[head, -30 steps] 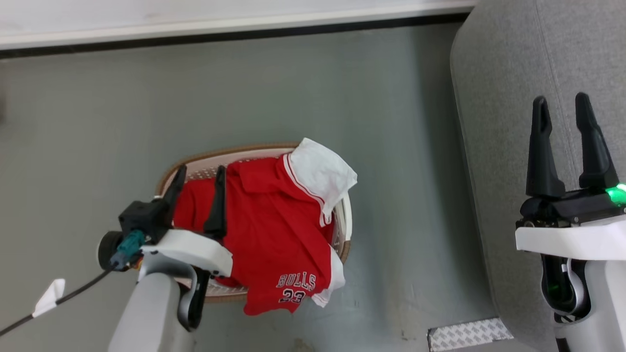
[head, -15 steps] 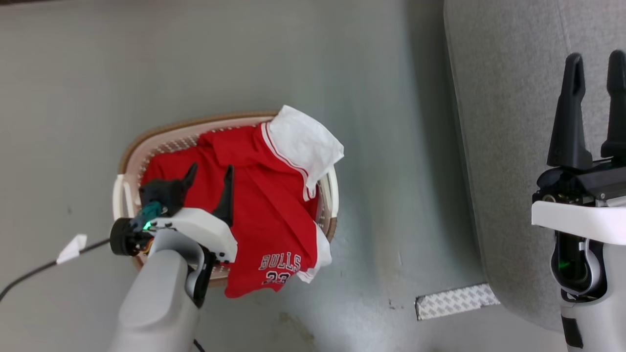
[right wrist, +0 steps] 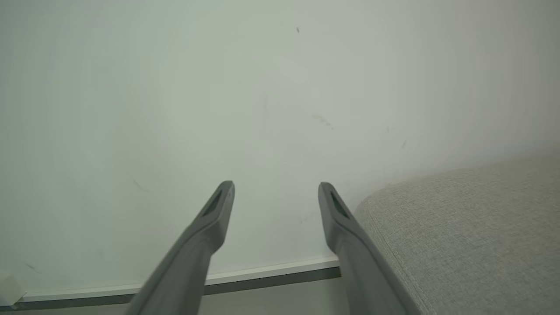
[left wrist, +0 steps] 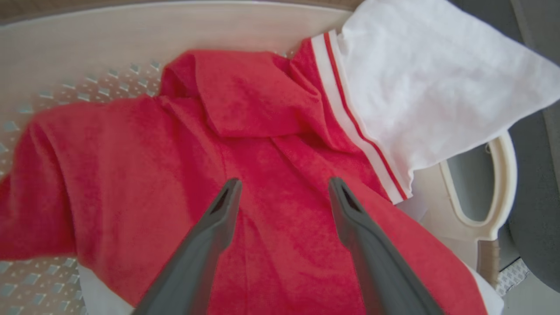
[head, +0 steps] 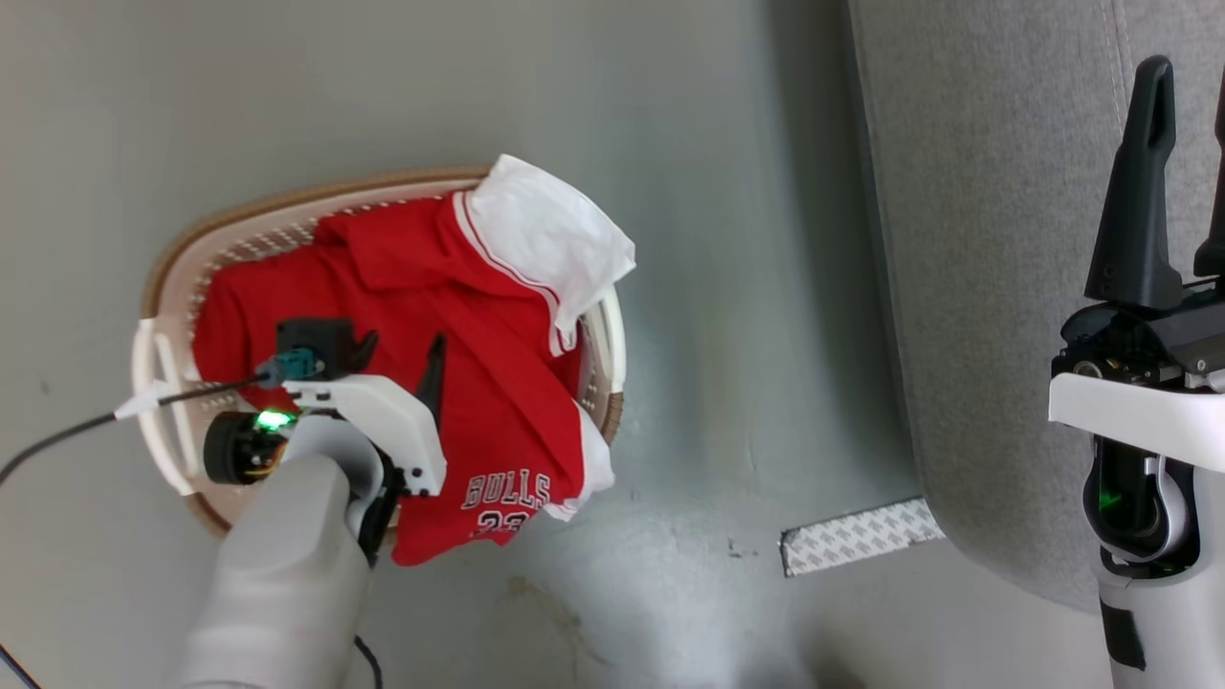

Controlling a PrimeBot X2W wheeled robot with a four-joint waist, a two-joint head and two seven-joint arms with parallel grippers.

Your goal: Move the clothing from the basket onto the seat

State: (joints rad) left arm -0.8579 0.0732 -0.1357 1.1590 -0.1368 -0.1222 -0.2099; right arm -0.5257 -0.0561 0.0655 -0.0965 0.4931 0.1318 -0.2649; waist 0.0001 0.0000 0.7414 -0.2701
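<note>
Clothing [head: 498,383]: red fabric with white panels, heaped in the basket [head: 287,206] and spilling over it. One white panel with red stripe trim hangs across the rim on the side facing the seat [head: 986,239]. The "BULLS 23" print droops over the near rim towards the floor [head: 670,144]. None of it is on the seat.

Basket: oval, cream, perforated walls, brown rim. It stands on the grey floor, well apart from the seat, to the seat's left in my head view. One side handle shows in the left wrist view, just beyond the white panel.

Left claw [head: 402,340]: over the middle of the red cloth, inside the basket's outline. Fingers are spread wide with nothing pinched between them. From the wrist camera, both fingers frame a flat stretch of red below a folded ridge. I cannot tell whether the tips touch the fabric.

Right claw [head: 1187,72]: over the seat at the right edge of my head view, fingers apart and empty. Its wrist camera looks at a pale wall [right wrist: 262,87] with a skirting board [right wrist: 262,273] along the bottom, and the seat's rounded corner at lower right.

Also noted: a textured white strip [head: 852,547] on the floor by the seat's near corner, and a black cable [head: 57,440] running left from the left wrist.
</note>
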